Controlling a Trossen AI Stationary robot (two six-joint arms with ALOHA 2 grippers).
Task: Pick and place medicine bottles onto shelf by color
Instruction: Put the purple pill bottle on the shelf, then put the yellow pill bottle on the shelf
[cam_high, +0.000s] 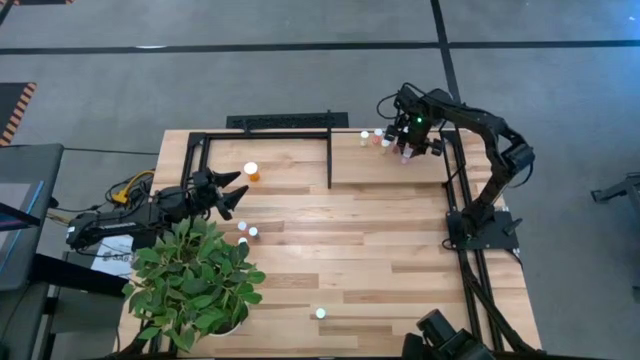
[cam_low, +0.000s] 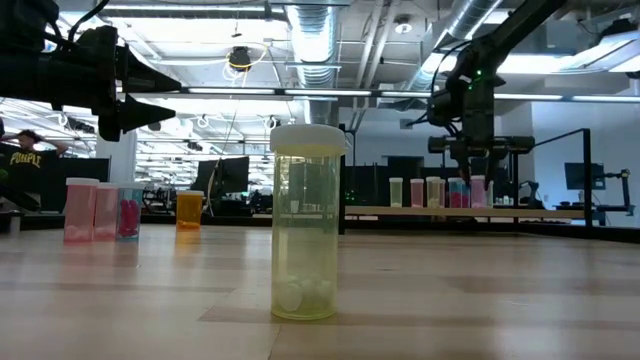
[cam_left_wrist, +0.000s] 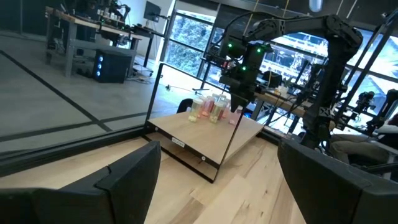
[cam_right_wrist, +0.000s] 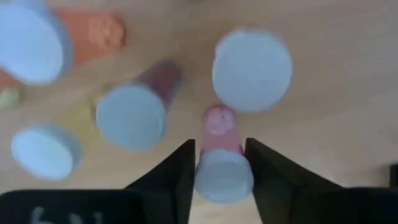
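Shelf (cam_high: 390, 165), right gripper (cam_right_wrist: 219, 163) releasing pink vial (cam_right_wrist: 221, 155)

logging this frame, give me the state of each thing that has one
right gripper: over the shelf, opening around a pink bottle
pink bottle: upright, between the fingers
shelf bottles: upright, capped, clustered on the shelf
left gripper: open, empty, above the table
orange bottle: upright, capped, on the table
green bottle: upright, capped, alone on the table
plant: upright in its pot
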